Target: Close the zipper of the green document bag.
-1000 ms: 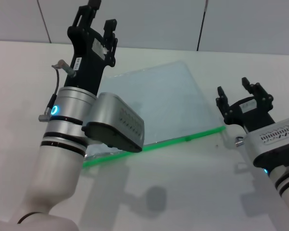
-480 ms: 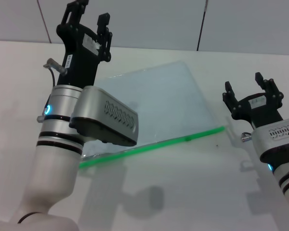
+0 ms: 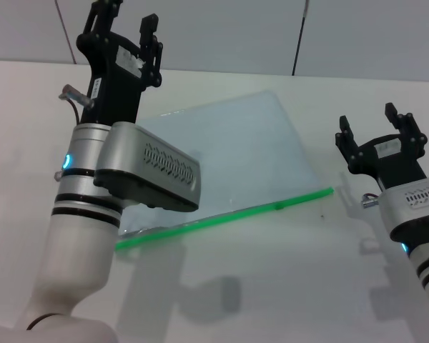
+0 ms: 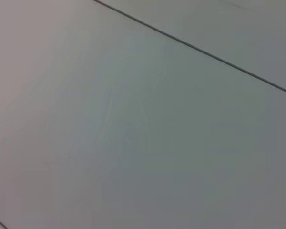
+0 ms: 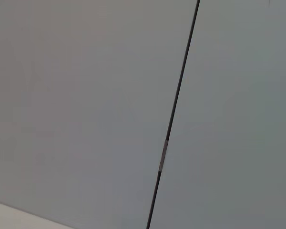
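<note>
Item 1: large flat translucent pale blue-green plastic document bag (image 3: 236, 153), lying flat on my white bench (image 3: 286, 286) at centre of the head view, corners skewed, far corner toward 12 o'clock.

Item 2: thin bright green plastic zipper strip (image 3: 229, 218) along the bag's near long edge, running from about 8 o'clock up toward 3 o'clock. A small green slider tab (image 3: 278, 206) sits on the strip, nearer its 3 o'clock end.

Item 3: my left black pincer (image 3: 124, 25), at 10 o'clock, raised above the bench and pointing upward toward the wall (image 3: 222, 32); fingers spread, nothing between them. Its arm overlaps the bag's 9 o'clock side in the head view.

Item 4: my right black pincer (image 3: 372, 121), at 3 o'clock, just beside the bag's edge and apart from it; fingers spread, holding nothing.

Item 5: both wrist views record grey wall panels with dark seams, and the right one also a corner of the white bench at lower left.
</note>
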